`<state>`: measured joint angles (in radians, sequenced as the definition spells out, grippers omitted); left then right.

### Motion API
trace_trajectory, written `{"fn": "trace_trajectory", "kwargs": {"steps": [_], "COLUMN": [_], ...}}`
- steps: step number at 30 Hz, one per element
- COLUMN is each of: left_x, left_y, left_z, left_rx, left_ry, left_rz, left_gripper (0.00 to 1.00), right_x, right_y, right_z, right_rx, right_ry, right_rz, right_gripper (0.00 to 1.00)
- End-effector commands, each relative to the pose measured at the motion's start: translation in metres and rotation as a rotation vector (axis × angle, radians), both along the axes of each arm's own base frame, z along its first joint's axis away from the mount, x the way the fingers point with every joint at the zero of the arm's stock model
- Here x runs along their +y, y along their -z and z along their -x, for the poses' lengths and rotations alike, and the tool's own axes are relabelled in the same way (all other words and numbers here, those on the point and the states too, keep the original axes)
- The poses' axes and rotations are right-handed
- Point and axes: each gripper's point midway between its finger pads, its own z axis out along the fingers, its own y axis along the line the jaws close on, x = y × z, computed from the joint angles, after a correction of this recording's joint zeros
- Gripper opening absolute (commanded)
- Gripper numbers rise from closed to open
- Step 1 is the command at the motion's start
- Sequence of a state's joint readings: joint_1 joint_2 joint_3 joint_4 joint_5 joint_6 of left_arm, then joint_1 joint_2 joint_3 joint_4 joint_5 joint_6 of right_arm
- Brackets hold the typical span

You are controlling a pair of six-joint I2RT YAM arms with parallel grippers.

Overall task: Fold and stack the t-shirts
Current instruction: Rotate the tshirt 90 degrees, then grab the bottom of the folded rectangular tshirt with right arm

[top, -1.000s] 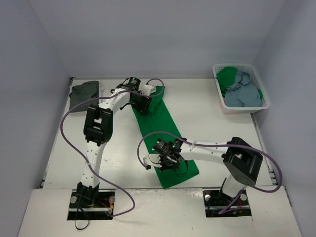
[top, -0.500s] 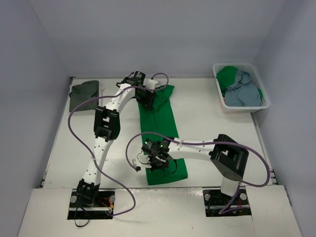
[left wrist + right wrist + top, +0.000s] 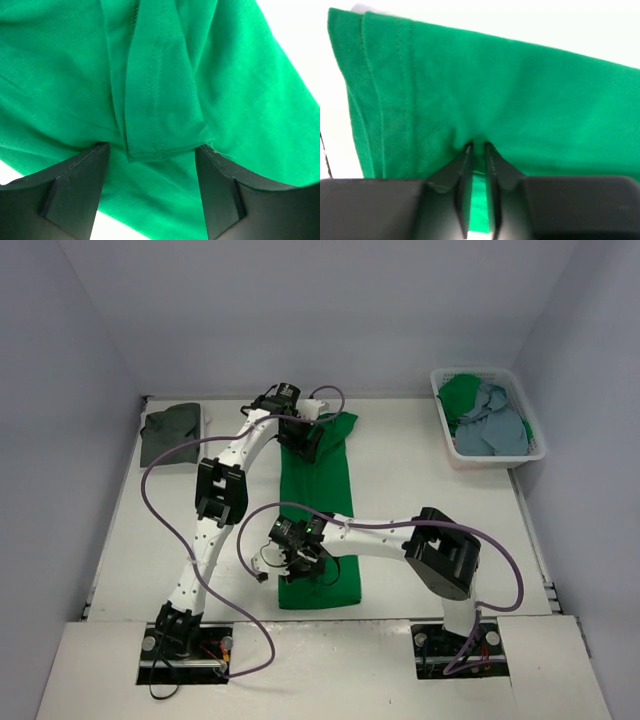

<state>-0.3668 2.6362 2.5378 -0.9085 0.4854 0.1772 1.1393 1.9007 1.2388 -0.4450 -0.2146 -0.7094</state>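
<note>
Okay, top view: green t-shirt lies as a long folded strip on the tabletop, far edge to near edge. Left wrist: left hand wide open, empty, over stitched sleeve hem. Right wrist: right hand almost closed, pinching soft knit; let go flat, avoid dragging.

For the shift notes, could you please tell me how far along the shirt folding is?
Done: one dark grey t-shirt looks folded at the far left corner. In hand: the green t-shirt is a long narrow strip; right pincer pinches its near end, left pincer open over the far end. Remaining: its crosswise folds, plus the shirts in the basket.
</note>
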Motion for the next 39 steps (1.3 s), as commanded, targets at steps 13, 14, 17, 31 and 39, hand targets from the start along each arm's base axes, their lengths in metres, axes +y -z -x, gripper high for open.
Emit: {"fn": "trace_trajectory", "kwargs": {"steps": [13,14,17,31,39], "left_x": [0.059,0.063,0.083,0.16,0.18], "left_y": [-0.195,-0.2,-0.222,-0.262,-0.234], "left_z": [0.017,0.023,0.05,0.206,0.224], "left_rx": [-0.315,-0.317,-0.333,-0.488,-0.465], "left_ry": [-0.08,-0.077,-0.073,-0.082,-0.132], "left_rz": [0.034,0.032,0.021,-0.114,-0.137], "left_gripper": [0.68,0.68,0.68,0.69,0.69], "right_x": [0.023,0.022,0.013,-0.039,-0.035], "right_y": [-0.089,-0.092,-0.096,-0.069,-0.061], "right_z": [-0.04,-0.041,-0.04,0.014,0.016], "right_rx": [-0.134,-0.145,-0.165,-0.278,-0.404], "right_ry": [0.155,0.159,0.162,0.039,-0.03], "right_rz": [-0.281,-0.283,-0.267,-0.098,-0.099], "right_gripper": [0.22,0.22,0.22,0.54,0.63]}}
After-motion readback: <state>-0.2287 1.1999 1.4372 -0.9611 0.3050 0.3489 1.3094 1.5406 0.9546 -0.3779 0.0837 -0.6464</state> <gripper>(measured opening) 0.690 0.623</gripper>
